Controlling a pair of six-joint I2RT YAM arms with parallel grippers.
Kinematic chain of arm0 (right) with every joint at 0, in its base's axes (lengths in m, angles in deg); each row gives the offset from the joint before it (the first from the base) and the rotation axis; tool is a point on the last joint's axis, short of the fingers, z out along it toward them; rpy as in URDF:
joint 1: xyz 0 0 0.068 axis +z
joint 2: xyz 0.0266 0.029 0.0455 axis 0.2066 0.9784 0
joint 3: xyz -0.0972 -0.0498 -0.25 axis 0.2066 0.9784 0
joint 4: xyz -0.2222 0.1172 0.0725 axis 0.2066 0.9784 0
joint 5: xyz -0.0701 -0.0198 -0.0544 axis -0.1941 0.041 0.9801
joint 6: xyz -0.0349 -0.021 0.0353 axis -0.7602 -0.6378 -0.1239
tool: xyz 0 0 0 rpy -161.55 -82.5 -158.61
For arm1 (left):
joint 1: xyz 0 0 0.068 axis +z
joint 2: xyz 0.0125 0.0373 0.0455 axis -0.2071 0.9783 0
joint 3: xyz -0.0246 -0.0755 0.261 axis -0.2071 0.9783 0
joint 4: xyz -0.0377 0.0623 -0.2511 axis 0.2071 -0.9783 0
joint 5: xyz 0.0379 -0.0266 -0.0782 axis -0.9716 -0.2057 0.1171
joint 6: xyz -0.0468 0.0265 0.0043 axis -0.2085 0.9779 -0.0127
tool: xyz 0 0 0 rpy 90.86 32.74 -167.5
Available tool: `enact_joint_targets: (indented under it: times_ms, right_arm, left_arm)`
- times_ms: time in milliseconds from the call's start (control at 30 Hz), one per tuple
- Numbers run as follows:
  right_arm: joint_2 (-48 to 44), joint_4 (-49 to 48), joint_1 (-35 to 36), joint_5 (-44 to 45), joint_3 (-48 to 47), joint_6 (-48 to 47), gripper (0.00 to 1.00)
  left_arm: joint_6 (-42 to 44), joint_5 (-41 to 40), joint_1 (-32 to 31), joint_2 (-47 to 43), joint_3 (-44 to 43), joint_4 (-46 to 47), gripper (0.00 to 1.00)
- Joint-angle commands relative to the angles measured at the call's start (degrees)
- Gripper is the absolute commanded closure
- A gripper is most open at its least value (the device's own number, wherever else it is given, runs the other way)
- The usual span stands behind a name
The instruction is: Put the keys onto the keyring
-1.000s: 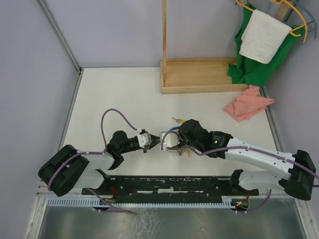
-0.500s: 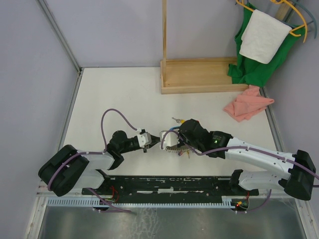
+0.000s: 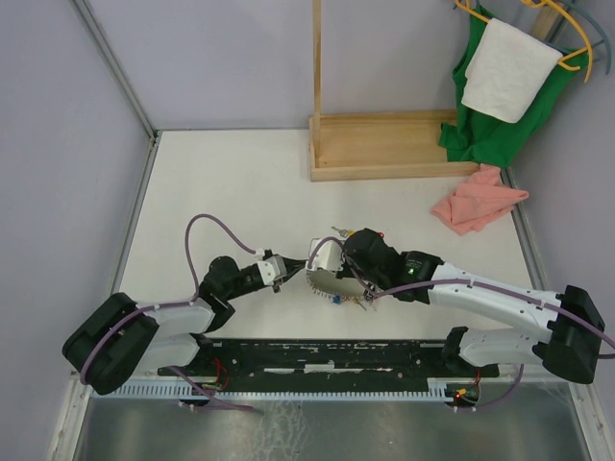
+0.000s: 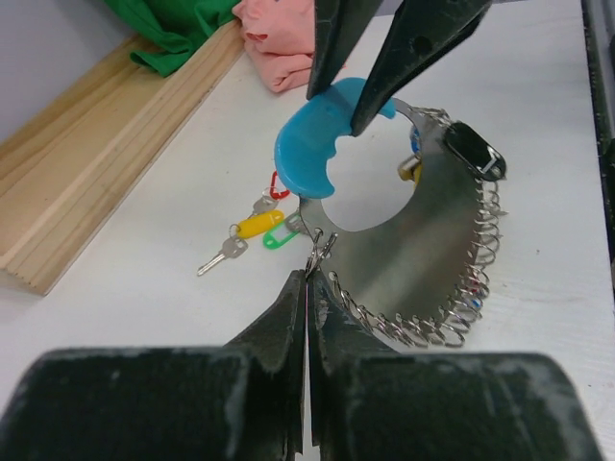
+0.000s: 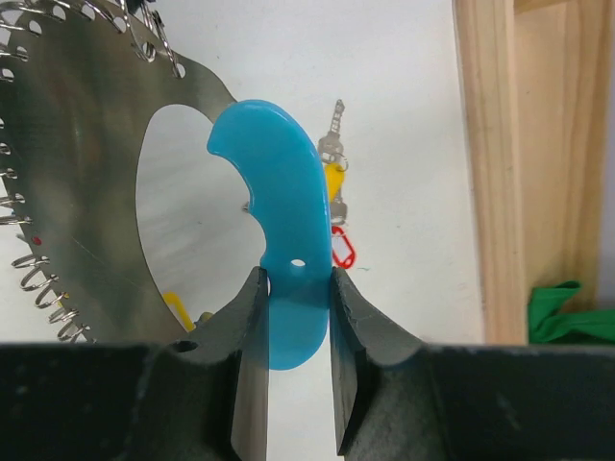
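The keyring is a grey metal crescent (image 4: 413,240) with a light-blue band (image 4: 312,144), hung with several small wire rings. My right gripper (image 5: 293,288) is shut on the blue band (image 5: 274,192) and holds the keyring (image 3: 330,279) up over the table. My left gripper (image 4: 307,280) is shut, its tips pinching a small wire ring (image 4: 320,248) at the end of the metal crescent. Loose keys lie on the table beyond it: yellow tag (image 4: 259,224), green tag (image 4: 280,240), red tag (image 4: 279,185). The right wrist view shows the yellow tag (image 5: 333,180) and the red tag (image 5: 343,248).
A wooden stand base (image 3: 384,146) sits at the back of the table with a tall post (image 3: 315,58). A pink cloth (image 3: 478,200) lies at the right. Green cloth (image 3: 490,134) and a white towel (image 3: 507,69) hang at the top right.
My left gripper has closed to shut and its arm has drawn slightly back toward the left. The keyring has tipped, showing more of its metal face. The right gripper keeps its hold.
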Motion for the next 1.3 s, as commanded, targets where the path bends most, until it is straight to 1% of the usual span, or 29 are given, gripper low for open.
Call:
enact_joint_targets:
  times_ms: [0,167,300,433,567,633,733,800,867,1067,1267]
  right_arm:
    - [0.3,-6.5,0.0,-2.6,0.7,13.4,0.97]
    - [1.3,-11.0,-0.5,-5.0,2.5,21.2,0.95]
    - [1.3,-14.6,-0.9,-5.9,4.2,22.8,0.84]
    - [-0.5,-17.9,-1.7,-6.0,6.8,22.3,0.69]
    - [-3.9,-22.1,-2.6,-8.8,10.4,20.8,0.56]
    - [-4.8,-23.9,-3.3,-9.9,11.7,20.0,0.51]
    - [-5.5,-27.1,-4.6,-12.8,13.3,19.5,0.47]
    - [-4.7,-29.1,-6.1,-16.5,13.9,19.5,0.47]
    - [-3.4,-30.5,-7.8,-22.5,13.8,19.6,0.47]
    - [2.8,-37.5,-13.6,-38.6,13.2,19.7,0.54]
    - [10.1,-39.9,-16.8,-47.8,10.7,16.0,0.59]
  left_arm:
    - [-0.7,-3.8,-0.2,-2.0,1.0,5.1,0.97]
    - [-2.5,-5.5,-0.2,-0.6,2.1,9.2,0.97]
    - [-3.8,-5.7,-0.2,1.2,2.4,12.2,0.97]
    - [-5.2,-7.2,-0.3,3.2,2.3,12.9,0.97]
    - [-8.3,-9.4,-0.2,7.3,1.4,13.1,0.97]
    - [-10.5,-10.5,-0.2,9.4,0.9,13.1,0.97]
    - [-14.2,-12.1,-0.2,13.0,0.2,13.5,0.97]
    - [-16.2,-13.1,-0.2,14.6,0.1,14.1,0.97]
    - [-17.2,-13.2,-0.2,15.8,0.0,14.4,0.97]
    - [-17.6,-12.8,-0.2,18.3,0.2,16.9,0.97]
    - [-17.9,-12.7,-0.2,18.1,0.0,16.8,0.97]
